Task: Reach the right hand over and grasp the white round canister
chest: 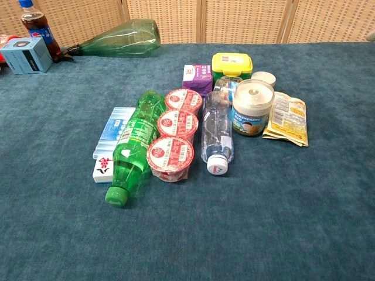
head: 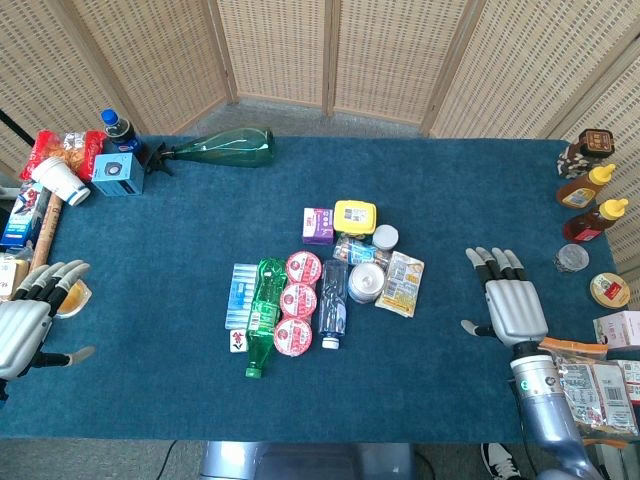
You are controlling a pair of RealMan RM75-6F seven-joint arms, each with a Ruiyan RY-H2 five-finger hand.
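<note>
The white round canister (head: 366, 282) (chest: 252, 108) stands upright in the middle cluster, between a clear water bottle (head: 334, 303) (chest: 217, 132) and a yellow snack packet (head: 401, 284) (chest: 286, 119). It has a clear lid and a blue printed label. My right hand (head: 508, 301) is raised above the blue cloth well to the right of the canister, fingers spread and holding nothing. My left hand (head: 35, 310) rests at the table's left edge, fingers apart and empty. Only a bit of my right hand shows in the chest view.
Around the canister lie a yellow tub (head: 355, 216), a purple carton (head: 318, 225), three red-lidded cups (head: 297, 300) and a green bottle (head: 264, 314). Sauce bottles (head: 590, 190) and packets (head: 590, 385) crowd the right edge. A large green glass bottle (head: 220, 148) lies at the back.
</note>
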